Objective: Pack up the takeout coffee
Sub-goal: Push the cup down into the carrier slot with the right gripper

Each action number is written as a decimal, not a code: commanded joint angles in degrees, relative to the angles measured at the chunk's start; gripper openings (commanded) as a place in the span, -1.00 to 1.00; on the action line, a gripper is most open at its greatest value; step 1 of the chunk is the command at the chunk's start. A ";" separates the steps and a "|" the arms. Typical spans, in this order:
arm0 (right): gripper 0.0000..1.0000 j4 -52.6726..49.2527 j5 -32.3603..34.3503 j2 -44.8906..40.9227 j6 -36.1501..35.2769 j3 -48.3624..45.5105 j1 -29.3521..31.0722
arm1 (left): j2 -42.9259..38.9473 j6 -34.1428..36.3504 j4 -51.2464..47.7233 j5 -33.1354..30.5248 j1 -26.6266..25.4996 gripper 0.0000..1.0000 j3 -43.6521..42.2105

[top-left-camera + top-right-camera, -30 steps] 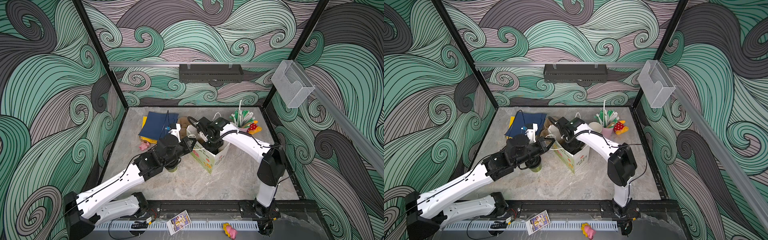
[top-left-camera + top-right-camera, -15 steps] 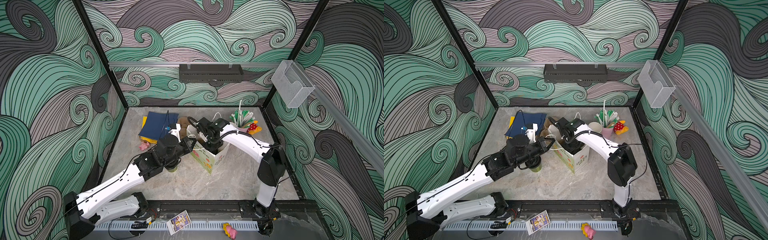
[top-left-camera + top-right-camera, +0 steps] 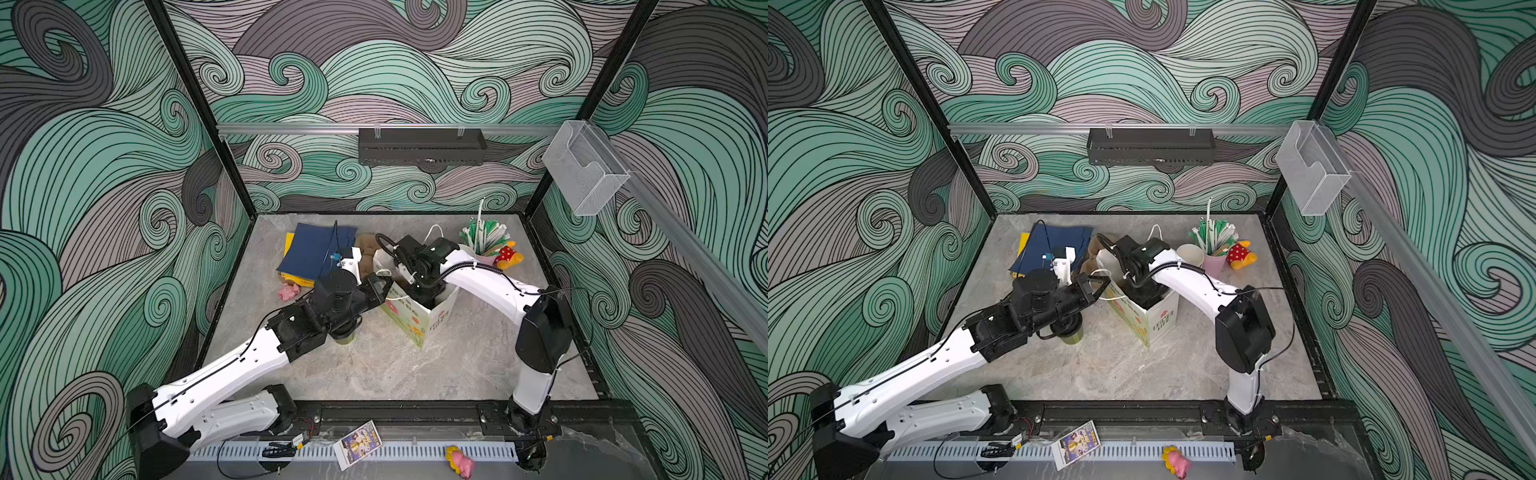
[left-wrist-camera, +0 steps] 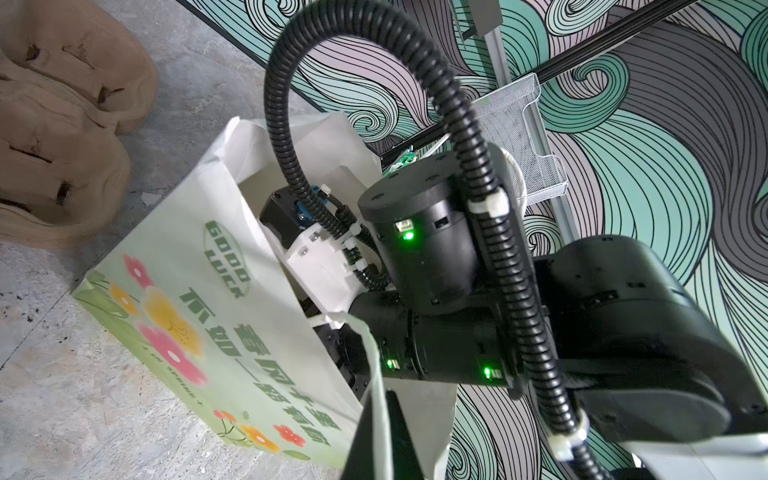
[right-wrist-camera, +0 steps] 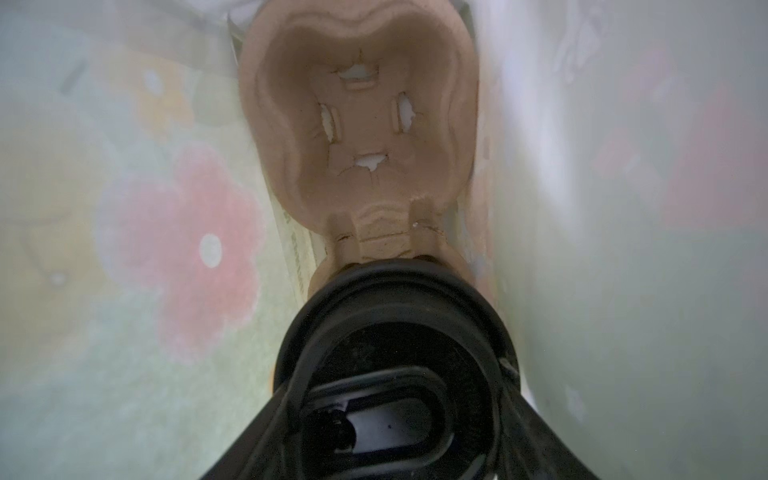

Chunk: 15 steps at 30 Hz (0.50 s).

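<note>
Reaching down inside the flowered paper bag [image 4: 199,299], the right gripper [image 5: 399,380] is clasping a lidded cup [image 5: 395,316] sitting in the pulp carrier [image 5: 361,124]; the left gripper [image 4: 380,432], fully closed, is pinching the bag's white handle [image 4: 373,374].

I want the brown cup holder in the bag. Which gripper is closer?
Right. The right gripper is inside the bag, holding a lidded cup over the cup holder; the left gripper pinches the bag's handle.
</note>
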 commanded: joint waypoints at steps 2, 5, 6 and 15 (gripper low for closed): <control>0.31 -3.76 1.28 5.43 -0.81 -5.43 -0.95 | -0.16 0.06 -0.66 -0.58 0.16 -1.00 1.18; 0.31 -3.85 1.72 5.43 -0.81 -6.30 -0.94 | -0.14 0.03 -0.64 -0.57 0.14 -1.00 1.14; 0.31 -3.81 1.87 5.43 -0.81 -6.55 -0.93 | -0.08 0.07 -0.63 -0.57 0.14 -1.00 1.13; 0.31 -4.35 2.86 6.78 -0.78 -7.49 -0.92 | -0.16 0.08 -0.77 -0.70 0.15 -1.00 1.16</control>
